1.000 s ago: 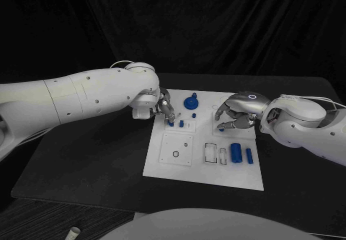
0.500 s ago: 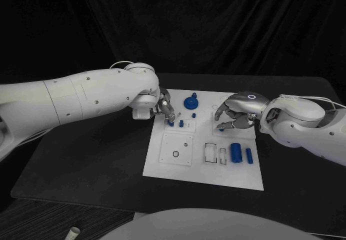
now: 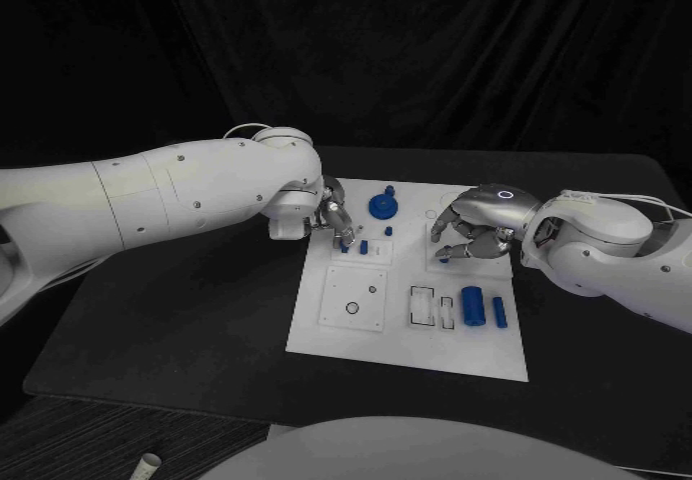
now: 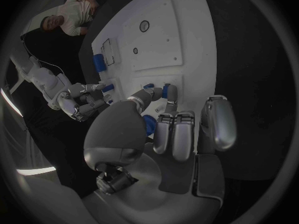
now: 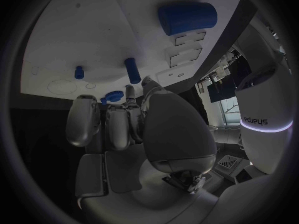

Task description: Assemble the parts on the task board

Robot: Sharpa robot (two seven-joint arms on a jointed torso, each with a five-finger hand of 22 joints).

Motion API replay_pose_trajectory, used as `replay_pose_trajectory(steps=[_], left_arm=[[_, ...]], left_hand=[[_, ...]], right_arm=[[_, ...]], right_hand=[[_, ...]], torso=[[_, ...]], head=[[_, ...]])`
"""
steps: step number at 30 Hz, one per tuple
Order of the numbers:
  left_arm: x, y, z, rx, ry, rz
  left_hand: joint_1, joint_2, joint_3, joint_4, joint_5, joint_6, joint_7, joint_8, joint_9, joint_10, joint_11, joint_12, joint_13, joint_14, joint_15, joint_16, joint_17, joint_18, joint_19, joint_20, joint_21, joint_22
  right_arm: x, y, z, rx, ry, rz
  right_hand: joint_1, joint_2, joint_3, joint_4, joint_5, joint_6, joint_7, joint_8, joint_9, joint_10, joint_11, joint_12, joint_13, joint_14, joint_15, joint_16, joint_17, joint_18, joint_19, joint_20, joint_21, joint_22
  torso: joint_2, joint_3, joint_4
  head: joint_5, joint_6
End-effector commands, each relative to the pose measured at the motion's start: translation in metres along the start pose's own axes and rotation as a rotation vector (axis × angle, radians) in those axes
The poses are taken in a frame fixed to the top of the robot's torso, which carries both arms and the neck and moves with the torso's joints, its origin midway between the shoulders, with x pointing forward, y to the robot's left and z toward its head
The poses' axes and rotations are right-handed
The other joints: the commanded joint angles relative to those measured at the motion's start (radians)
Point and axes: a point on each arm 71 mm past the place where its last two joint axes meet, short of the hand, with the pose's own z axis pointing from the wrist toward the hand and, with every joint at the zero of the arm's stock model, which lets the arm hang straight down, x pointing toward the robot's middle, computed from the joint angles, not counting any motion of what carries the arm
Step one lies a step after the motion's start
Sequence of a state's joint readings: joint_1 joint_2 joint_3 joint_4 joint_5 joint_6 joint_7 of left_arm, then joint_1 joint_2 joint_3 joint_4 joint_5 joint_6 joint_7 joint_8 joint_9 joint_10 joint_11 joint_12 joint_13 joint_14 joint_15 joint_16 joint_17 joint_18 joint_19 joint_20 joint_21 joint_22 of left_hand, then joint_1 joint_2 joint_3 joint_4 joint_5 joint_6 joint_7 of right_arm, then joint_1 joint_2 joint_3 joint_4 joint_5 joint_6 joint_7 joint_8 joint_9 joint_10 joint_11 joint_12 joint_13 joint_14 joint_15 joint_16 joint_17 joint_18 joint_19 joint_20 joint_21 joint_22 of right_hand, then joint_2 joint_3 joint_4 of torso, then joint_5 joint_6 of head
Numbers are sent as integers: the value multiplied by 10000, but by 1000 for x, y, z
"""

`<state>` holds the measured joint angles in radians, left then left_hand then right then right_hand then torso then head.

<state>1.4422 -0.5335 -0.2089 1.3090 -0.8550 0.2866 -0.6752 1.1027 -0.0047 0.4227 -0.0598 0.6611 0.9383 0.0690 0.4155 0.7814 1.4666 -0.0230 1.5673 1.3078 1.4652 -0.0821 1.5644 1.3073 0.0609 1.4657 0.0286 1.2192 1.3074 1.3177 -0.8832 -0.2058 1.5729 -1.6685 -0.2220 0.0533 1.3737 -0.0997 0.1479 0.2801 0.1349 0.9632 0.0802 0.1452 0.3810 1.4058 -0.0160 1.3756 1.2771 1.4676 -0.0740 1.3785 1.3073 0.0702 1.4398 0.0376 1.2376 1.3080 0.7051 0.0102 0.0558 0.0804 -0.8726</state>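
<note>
One white task board [image 3: 325, 335] lies on the table, and two silver hands hang over it, the left hand [image 3: 329, 218] and the right hand [image 3: 469, 235]. Eight blue parts can be counted. There is one round knob [image 3: 382, 206] just beyond the left hand, and two lying cylinders, a thick cylinder [image 3: 472, 300] and a slim cylinder [image 3: 499, 311], on the near side of the right hand. There are five small pegs: two free pegs [image 3: 364, 246] between the hands, one peg at the left fingertips [image 3: 343, 243], one peg at the right fingertips [image 3: 443, 258], and one peg behind the right hand.
</note>
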Motion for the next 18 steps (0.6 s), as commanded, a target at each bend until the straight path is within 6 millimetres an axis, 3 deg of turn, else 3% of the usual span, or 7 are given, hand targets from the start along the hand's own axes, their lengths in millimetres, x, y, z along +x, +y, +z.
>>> replay_pose_trajectory(steps=[1, 18], left_arm=[[5, -6, 3, 416, 24, -123], [5, -7, 3, 349, -16, -144]], left_hand=[[68, -10, 1106, -1155, 64, 62, -137, 16, 1, 1042, -96, 35, 2630, 1056, -62, 64, 2635, 39, 25, -67, 42, 1773], [65, -2, 1085, -1133, 79, 58, -146, 31, -6, 1042, -92, 35, 2630, 1056, -64, 64, 2635, 34, 36, -69, 72, 1780]], right_arm=[[2, -1, 0, 164, 87, 2], [2, -1, -1, 169, 70, 6]], right_hand=[[64, 69, 38, -32, 63, 77, -21, 24, 10, -77, -3, -66, -15, 275, -14, -64, -17, 18, -62, -1, -49, 1628], [70, 65, 37, -36, 67, 71, -20, 17, 6, -92, -2, -84, -39, 261, -14, -99, -60, 25, -75, -1, -85, 1618]], torso=[[5, -4, 9], [5, 5, 4]], head=[[4, 0], [-1, 0]])
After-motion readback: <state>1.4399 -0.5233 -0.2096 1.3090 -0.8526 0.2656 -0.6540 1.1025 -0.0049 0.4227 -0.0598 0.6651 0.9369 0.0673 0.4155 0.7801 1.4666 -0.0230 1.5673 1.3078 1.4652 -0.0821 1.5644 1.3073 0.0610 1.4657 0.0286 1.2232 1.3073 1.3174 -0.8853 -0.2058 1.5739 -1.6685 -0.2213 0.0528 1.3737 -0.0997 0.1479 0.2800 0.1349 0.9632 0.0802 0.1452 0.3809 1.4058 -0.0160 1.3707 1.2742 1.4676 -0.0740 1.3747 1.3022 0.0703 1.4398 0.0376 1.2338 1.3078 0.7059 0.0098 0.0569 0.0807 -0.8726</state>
